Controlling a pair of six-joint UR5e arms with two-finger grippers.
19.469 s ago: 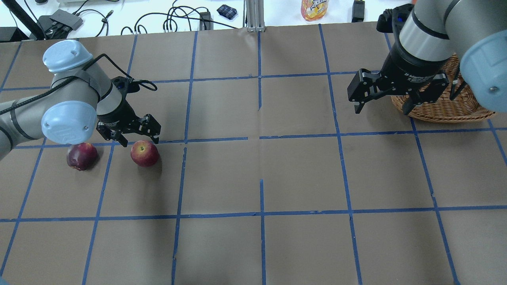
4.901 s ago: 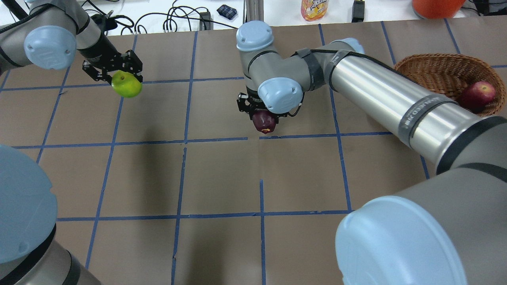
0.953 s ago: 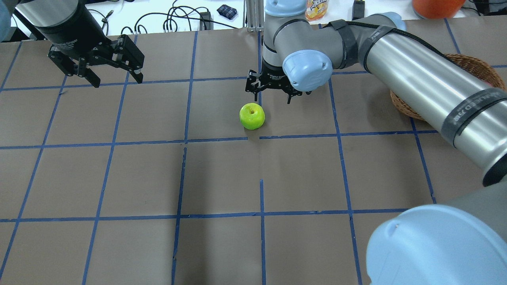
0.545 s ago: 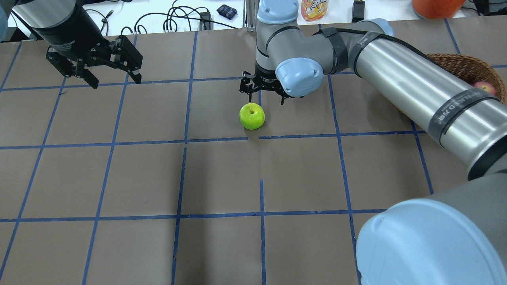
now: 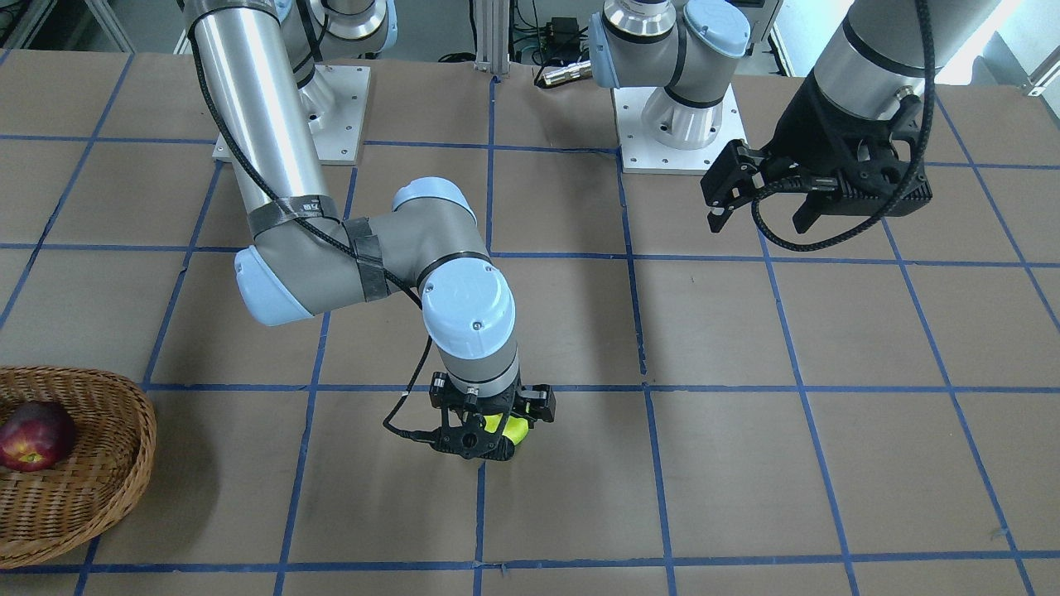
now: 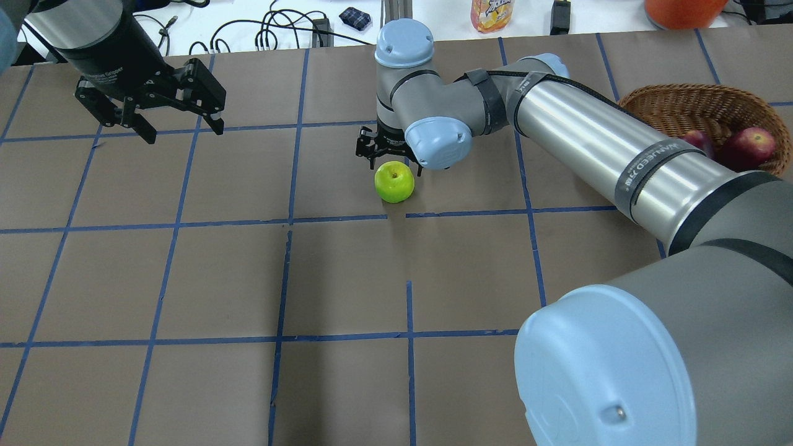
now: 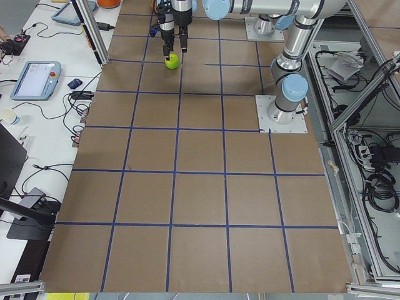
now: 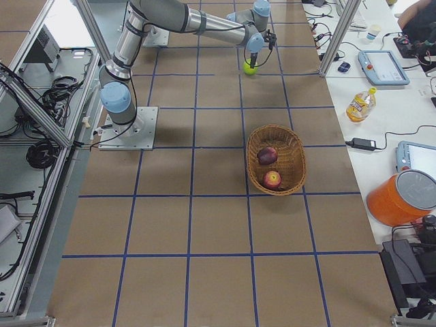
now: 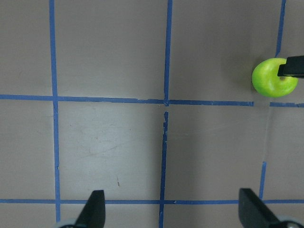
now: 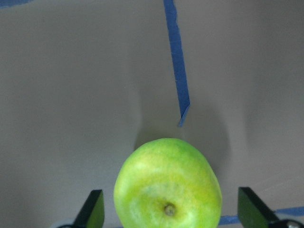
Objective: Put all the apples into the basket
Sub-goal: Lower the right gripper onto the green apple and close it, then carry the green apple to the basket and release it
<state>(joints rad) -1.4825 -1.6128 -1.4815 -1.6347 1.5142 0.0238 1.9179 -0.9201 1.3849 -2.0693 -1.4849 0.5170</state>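
The lime green apple point(image 6: 394, 181) sits on the table near its middle; it also shows in the right wrist view point(image 10: 167, 187) and the left wrist view point(image 9: 273, 77). My right gripper point(image 6: 391, 162) is open and low over it, a finger on either side, as the front view point(image 5: 489, 430) also shows. My left gripper point(image 6: 184, 127) is open and empty, raised at the far left. The wicker basket point(image 6: 681, 99) at the far right holds the red apple point(image 6: 753, 145) and the dark maroon apple point(image 6: 697, 141).
My right arm's long forearm point(image 6: 595, 142) stretches across the table from the basket side to the centre. Cables point(image 6: 279, 28), a juice bottle point(image 6: 491, 13) and an orange tub point(image 6: 681, 9) lie beyond the far edge. The arm bases point(image 5: 679, 124) stand on the robot's side.
My right gripper has moved left and come down around the green apple. My left gripper has risen.
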